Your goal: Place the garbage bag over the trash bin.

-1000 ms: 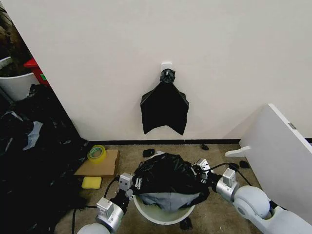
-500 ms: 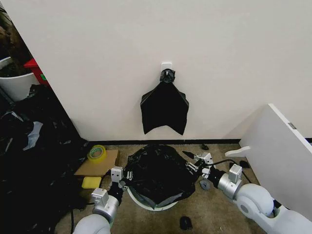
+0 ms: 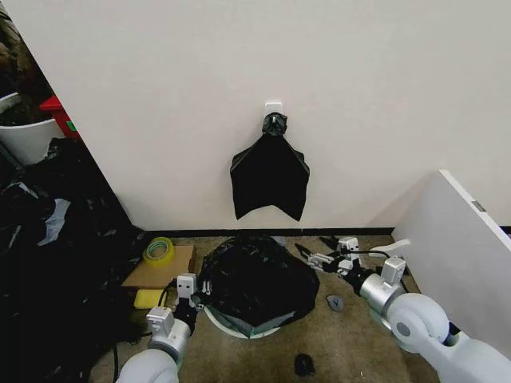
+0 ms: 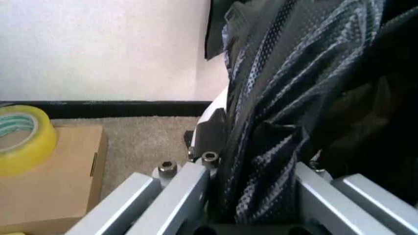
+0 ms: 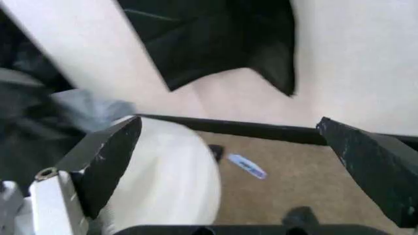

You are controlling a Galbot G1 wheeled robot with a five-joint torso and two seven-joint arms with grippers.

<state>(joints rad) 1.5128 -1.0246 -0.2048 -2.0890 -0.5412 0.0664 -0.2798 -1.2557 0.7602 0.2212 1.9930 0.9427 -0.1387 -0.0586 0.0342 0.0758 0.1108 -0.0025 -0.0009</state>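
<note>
Garbage bag [image 3: 255, 283] over trash bin [image 3: 239, 329], left hand [image 4: 251, 196] gripping.

no legible text, labels or signs

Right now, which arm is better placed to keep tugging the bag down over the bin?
Probably the left. The left gripper is shut on the garbage bag at the trash bin edge. The right gripper is open, off the plastic, and would need to regrasp.

Glossy black garbage bag [image 3: 255, 281], white trash bin [image 3: 239, 329], yellow tape [image 3: 158, 250].
</note>
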